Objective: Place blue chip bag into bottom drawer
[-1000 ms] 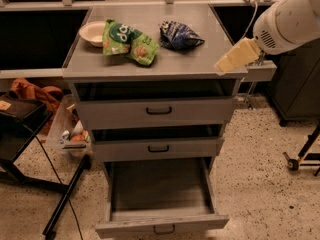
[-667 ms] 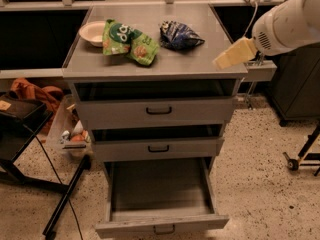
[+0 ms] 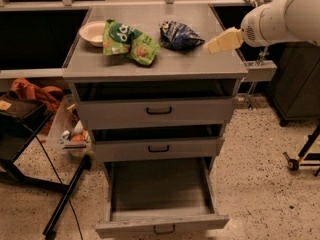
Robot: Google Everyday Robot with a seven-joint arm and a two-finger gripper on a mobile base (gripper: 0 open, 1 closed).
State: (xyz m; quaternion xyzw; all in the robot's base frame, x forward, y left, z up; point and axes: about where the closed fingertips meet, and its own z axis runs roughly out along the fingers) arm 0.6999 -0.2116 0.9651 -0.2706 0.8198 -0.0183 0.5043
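The blue chip bag (image 3: 179, 35), dark navy and crumpled, lies on top of the grey cabinet (image 3: 200, 66), right of centre. My gripper (image 3: 214, 44), cream-coloured on a white arm, reaches in from the right and hovers just right of the bag, over the cabinet's right side, apart from it. The bottom drawer (image 3: 161, 193) is pulled out wide and its tray is empty. The two upper drawers stand slightly ajar.
A green snack bag (image 3: 126, 43) and a pale bowl (image 3: 92, 32) lie on the cabinet's left half. A black stand and cable (image 3: 60, 209) sit on the floor at left, with a bin of items (image 3: 75, 134) beside the cabinet. A dark unit (image 3: 300, 84) stands at right.
My gripper has moved a little left, closer to the blue chip bag. The bags and drawers have not moved.
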